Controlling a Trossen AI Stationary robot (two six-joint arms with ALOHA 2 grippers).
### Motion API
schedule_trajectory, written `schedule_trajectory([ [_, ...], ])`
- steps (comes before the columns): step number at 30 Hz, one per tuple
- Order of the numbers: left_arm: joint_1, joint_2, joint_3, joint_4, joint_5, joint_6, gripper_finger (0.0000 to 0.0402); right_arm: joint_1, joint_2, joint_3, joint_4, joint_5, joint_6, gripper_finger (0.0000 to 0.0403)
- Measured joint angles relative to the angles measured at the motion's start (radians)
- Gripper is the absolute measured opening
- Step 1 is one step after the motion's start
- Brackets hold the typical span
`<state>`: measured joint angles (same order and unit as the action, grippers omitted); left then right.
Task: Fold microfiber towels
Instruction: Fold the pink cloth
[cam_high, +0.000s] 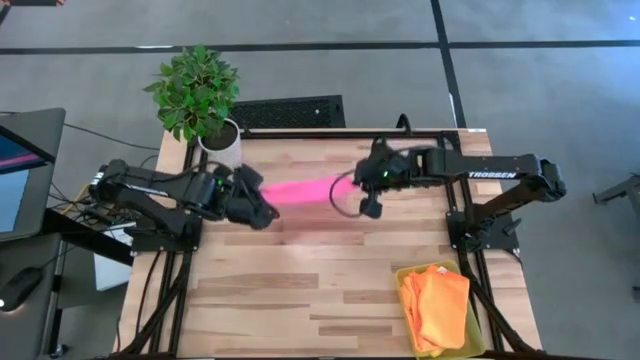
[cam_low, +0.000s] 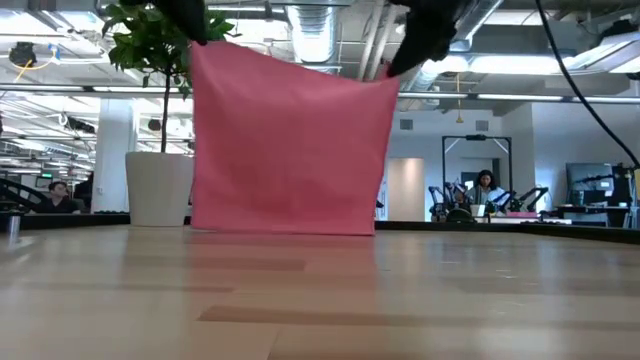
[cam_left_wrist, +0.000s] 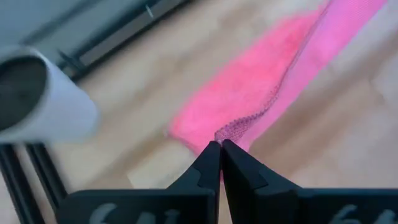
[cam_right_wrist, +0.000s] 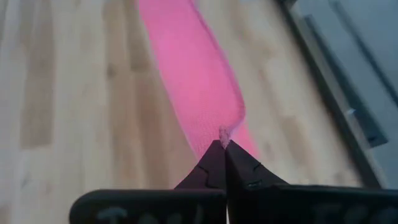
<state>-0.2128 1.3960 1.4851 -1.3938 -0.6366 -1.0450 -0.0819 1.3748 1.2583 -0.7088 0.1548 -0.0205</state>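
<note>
We saw the wooden table (cam_high: 300, 290) filling most of the high view, with a dark arm reaching in from each side toward its far half. Between the two arms hung the hot pink towel (cam_low: 290, 140), stretched out as a flat sheet; in the low view its top edge ran from one upper corner to the other and its bottom edge met the tabletop or hung just above it, we could not tell which. The left gripper (cam_left_wrist: 220, 144) had its fingers pressed together on the towel's left upper corner, a small pucker of pink fabric showing right at the tips. The right gripper (cam_right_wrist: 221, 144) was likewise clamped on the right upper corner, with the cloth falling away below it. At the far left corner of the table stood a potted plant (cam_high: 200, 95) in a white pot, just beside the left arm. At the near right corner sat the yellow translucent bin (cam_high: 478, 340), well apart from both grippers; inside it lay orange towels (cam_high: 437, 305), folded and piled on one another, filling most of the bin. In the low view, people sat at desks in the room far behind the table.
</note>
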Motion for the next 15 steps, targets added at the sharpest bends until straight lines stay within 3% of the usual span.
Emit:
schedule_trajectory([
  [8, -0.142, 0.095, 0.000, -0.047, 0.211, -0.140, 0.0000, 0.150, 0.071, -0.004, -0.129, -0.104, 0.112, 0.0006],
  [15, -0.237, 0.212, 0.000, -0.047, 0.355, -0.198, 0.0000, 0.240, 0.168, -0.001, -0.123, -0.226, 0.153, 0.0006],
])
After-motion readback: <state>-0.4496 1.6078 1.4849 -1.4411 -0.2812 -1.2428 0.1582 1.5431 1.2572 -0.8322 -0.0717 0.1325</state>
